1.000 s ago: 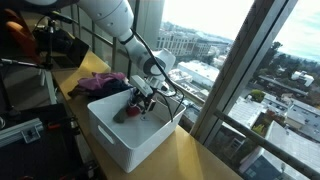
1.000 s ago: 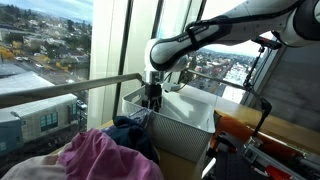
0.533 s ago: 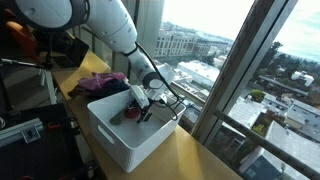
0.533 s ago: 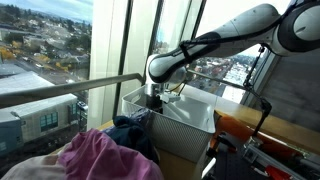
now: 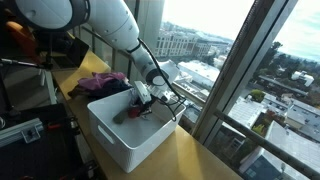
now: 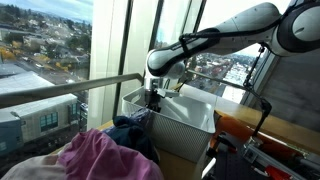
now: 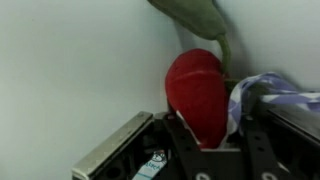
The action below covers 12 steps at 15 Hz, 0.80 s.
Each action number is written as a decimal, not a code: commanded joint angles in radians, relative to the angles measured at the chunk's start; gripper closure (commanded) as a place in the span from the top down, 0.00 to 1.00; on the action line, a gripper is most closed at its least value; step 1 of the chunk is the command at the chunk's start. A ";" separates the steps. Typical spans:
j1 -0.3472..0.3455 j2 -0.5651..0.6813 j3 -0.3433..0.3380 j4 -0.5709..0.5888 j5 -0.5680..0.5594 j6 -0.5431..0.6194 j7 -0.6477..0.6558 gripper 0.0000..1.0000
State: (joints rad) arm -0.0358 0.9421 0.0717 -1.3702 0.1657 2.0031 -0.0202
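Reaching down into the bin, my tool straddles the red soft toy. The toy sits against the bin's white wall, a little right of centre in the wrist view. My fingers flank its lower end, but I cannot tell whether they are clenched on it or only open around it.

As I judge it, the first risk is a thin grip. Only the lower end lies between the fingers, so the toy could slide out under its own weight once raised.

The second risk is a stowaway. A patterned cloth at the right of the wrist view touches the red toy and lies against my right-hand finger. A clench could pinch both, and both would come up together. An olive soft toy at the top edge is also close enough to drag along.

The third risk is the wall. With my tool low in the corner, any sideways drift could scrape it or shove the bin along the worktop.
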 commanded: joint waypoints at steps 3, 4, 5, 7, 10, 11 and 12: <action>0.005 -0.029 -0.007 0.119 0.002 -0.098 0.043 0.05; 0.018 -0.047 -0.008 0.153 -0.009 -0.120 0.051 0.03; 0.033 -0.058 -0.009 0.190 -0.021 -0.144 0.055 0.03; 0.064 -0.071 -0.010 0.270 -0.044 -0.185 0.063 0.05; 0.120 -0.080 -0.007 0.403 -0.071 -0.275 0.092 0.05; 0.138 -0.079 -0.006 0.438 -0.081 -0.300 0.099 0.05; 0.158 -0.075 -0.006 0.468 -0.092 -0.320 0.108 0.05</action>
State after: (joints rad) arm 0.0722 0.8472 0.0708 -1.0152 0.1065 1.7619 0.0555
